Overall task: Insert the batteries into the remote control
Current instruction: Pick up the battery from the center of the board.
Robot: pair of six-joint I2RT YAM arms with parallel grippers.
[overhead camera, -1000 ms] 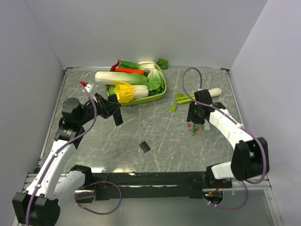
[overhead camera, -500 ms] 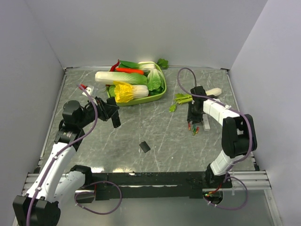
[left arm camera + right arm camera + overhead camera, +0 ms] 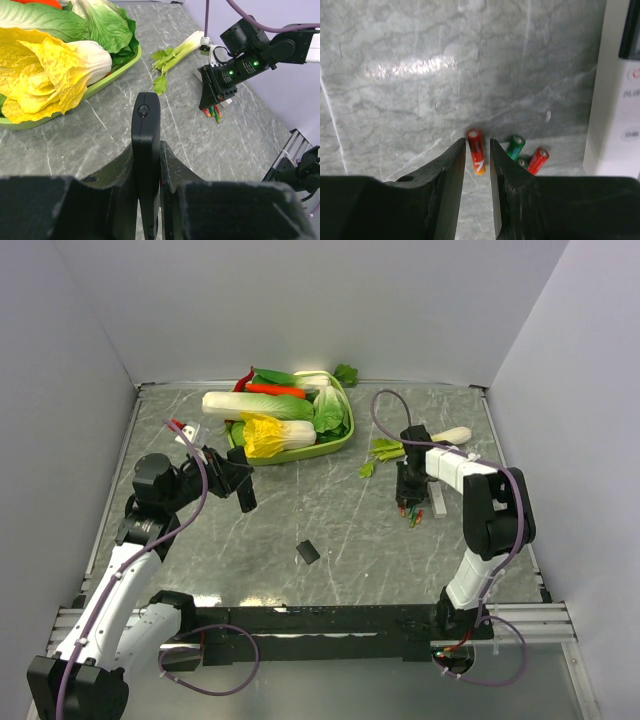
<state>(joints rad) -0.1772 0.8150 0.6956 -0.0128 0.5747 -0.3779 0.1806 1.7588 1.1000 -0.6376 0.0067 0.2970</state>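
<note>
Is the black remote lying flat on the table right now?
No, the left gripper holds the remote control raised, clamped in its jaws.

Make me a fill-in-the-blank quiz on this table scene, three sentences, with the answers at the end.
1. The left gripper holds the black ____.
2. The battery between the right gripper fingers is coloured ____.
3. The tray holding the vegetables is coloured ____.

Missing words: remote; red; green.
</note>
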